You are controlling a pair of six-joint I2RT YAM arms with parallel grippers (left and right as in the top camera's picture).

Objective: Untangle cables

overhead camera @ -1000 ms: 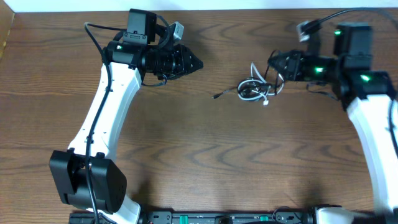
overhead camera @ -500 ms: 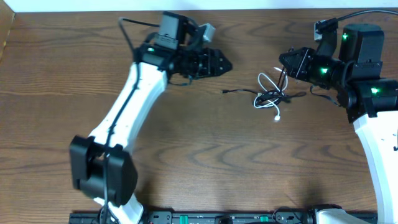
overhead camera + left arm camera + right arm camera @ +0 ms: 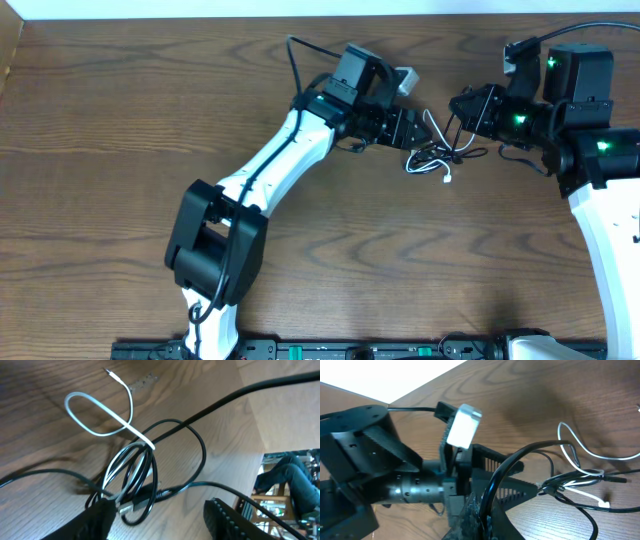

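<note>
The cables (image 3: 435,155) lie tangled between the spread fingers of the left gripper (image 3: 159,506); the right gripper (image 3: 477,510) pinches the black cable (image 3: 220,403).

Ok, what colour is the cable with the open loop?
White; the thin white cable is clearest in the left wrist view.

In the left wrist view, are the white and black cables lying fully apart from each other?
No, the white cable runs through the loops of the black cable in one tangle.

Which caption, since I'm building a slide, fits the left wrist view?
Open left tool poised at knotted white cable and black cable hanging above wooden table.
</note>
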